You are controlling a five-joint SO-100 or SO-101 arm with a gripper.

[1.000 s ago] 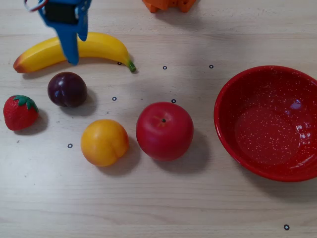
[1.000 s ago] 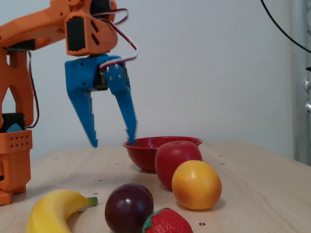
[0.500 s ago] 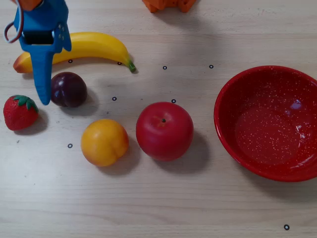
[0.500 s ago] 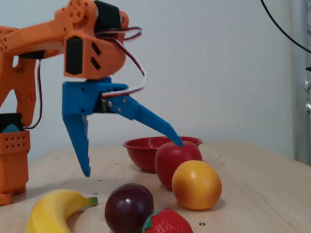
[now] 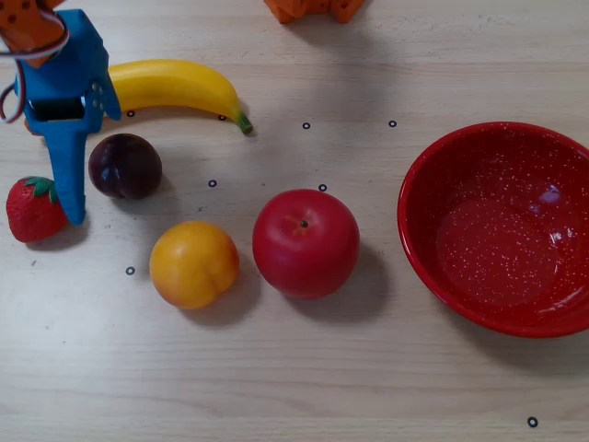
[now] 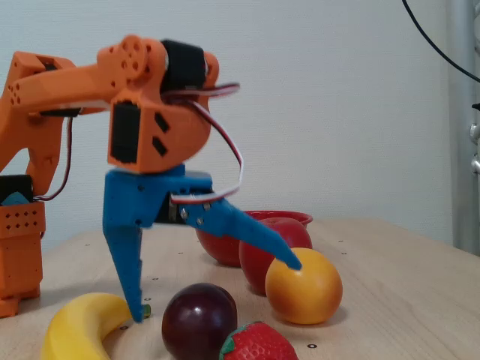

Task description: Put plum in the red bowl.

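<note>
**Ana:** Five toy fruits lie on the pale wooden table (image 5: 386,387), and the plum (image 5: 125,166) sits at the left of the overhead view, untouched on the wood. The banana (image 5: 175,85) is just beyond it on the far side, the strawberry (image 5: 33,208) is to its left, and the orange (image 5: 193,263) lies nearer and to the right.

**Ben:** Where is the gripper (image 6: 217,291)?

**Ana:** It hangs low over the plum with its two blue fingers spread wide apart and nothing between them but air above the fruit. In the fixed view one finger (image 6: 127,262) points almost straight down, its tip close to the banana's stem end, while the other slants out to the right, its tip in front of the orange (image 6: 304,286). Whether either tip touches anything cannot be told.

**Ben:** And from above?

**Ana:** From above only one blue finger (image 5: 70,175) shows clearly, running down between the strawberry and the plum, just beside the plum's left edge.

**Ben:** What about the red bowl (image 5: 433,267)?

**Ana:** It stands well apart at the right edge of the overhead view, upright, with only its white-speckled inside showing. The apple (image 5: 306,242) sits between the orange and the bowl. In the fixed view the bowl (image 6: 217,251) is behind the apple, mostly hidden by the fruit and the slanting finger.
</note>
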